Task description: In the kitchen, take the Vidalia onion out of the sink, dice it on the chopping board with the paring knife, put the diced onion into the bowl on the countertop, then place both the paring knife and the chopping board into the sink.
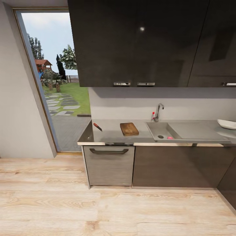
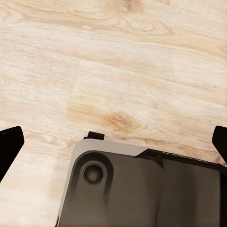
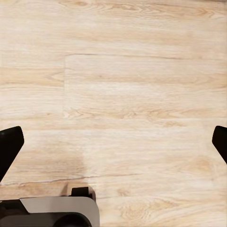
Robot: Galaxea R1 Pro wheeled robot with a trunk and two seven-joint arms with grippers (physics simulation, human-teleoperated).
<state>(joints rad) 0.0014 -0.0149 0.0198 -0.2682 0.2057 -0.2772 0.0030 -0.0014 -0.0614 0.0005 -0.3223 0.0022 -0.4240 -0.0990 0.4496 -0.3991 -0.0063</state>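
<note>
Counter (image 1: 111, 136): paring knife (image 1: 97, 127) far left, chopping board (image 1: 129, 128) beside the sink (image 1: 157, 130)
Vidalia onion (image 1: 170, 137): in the sink, near the drain
Bowl (image 1: 226, 124): far right
Left gripper (image 2: 113, 142): wide open, empty, over wooden floor (image 1: 98, 209)
Right gripper (image 3: 113, 142): wide open, empty

No writing, label, brand or number can be read anywhere. The one mark is a small red dot on the chrome tap (image 1: 158, 112), which stands at the back edge of the countertop (image 1: 111, 134) behind the sink (image 1: 162, 129).
</note>
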